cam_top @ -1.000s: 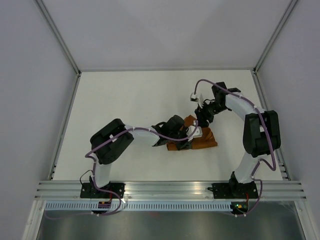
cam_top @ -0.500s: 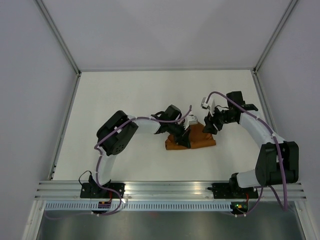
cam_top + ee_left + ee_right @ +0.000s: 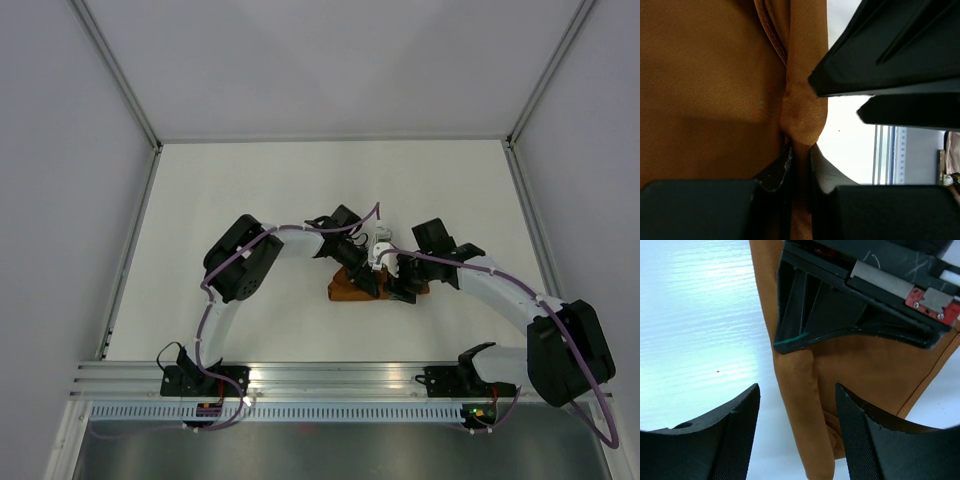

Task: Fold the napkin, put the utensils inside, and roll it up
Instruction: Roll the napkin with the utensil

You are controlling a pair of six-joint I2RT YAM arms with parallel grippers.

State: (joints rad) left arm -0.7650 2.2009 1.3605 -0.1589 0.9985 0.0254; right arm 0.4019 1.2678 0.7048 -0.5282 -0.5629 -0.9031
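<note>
While the left gripper (image 3: 801, 155) pinches the napkin (image 3: 710, 75), the right gripper (image 3: 796, 395) (spread) hovers just beside it.

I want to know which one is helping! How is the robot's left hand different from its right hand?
The left hand is pinched shut; the right hand is open. The left hand grips a fold of the napkin; the right hand grips nothing, just straddles its edge. Both are black.

Napkin (image 3: 343, 291) lying mostly hidden beneath two grippers.
From above, the left gripper (image 3: 368, 283) and right gripper (image 3: 403, 292) are covering the napkin's middle, only its ends showing. In the left wrist view it is running off three edges. A teal streak (image 3: 790, 340) above its fold is reading too small to identify.
</note>
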